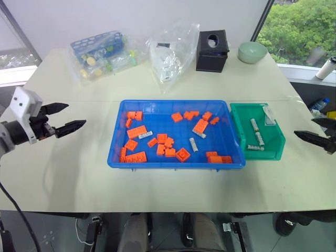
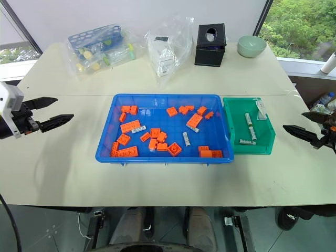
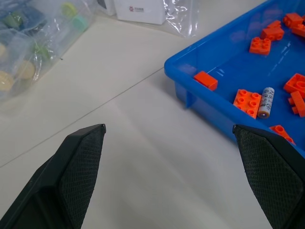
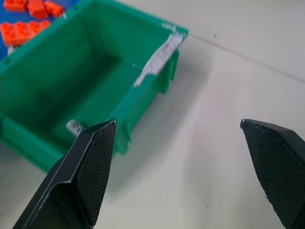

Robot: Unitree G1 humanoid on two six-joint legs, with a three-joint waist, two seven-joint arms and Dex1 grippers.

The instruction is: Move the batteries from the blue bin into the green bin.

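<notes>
Batteries (image 1: 193, 144), smooth silver-grey cylinders, lie among studded orange bricks (image 1: 136, 132) in the glossy blue bin (image 1: 173, 161), right of your wide-open left gripper (image 1: 65, 117). More sit in the deeper green bin (image 1: 273, 153), just left of your right gripper (image 1: 315, 132), which gapes wide over bare tabletop (image 1: 68, 168).

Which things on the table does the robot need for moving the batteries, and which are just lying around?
Needed:
- batteries
- blue bin
- green bin
- left gripper, open
- right gripper, open

Just lying around:
- orange bricks in the blue bin
- blue basket in a bag
- clear plastic bag
- black box
- pale green bowl
</notes>
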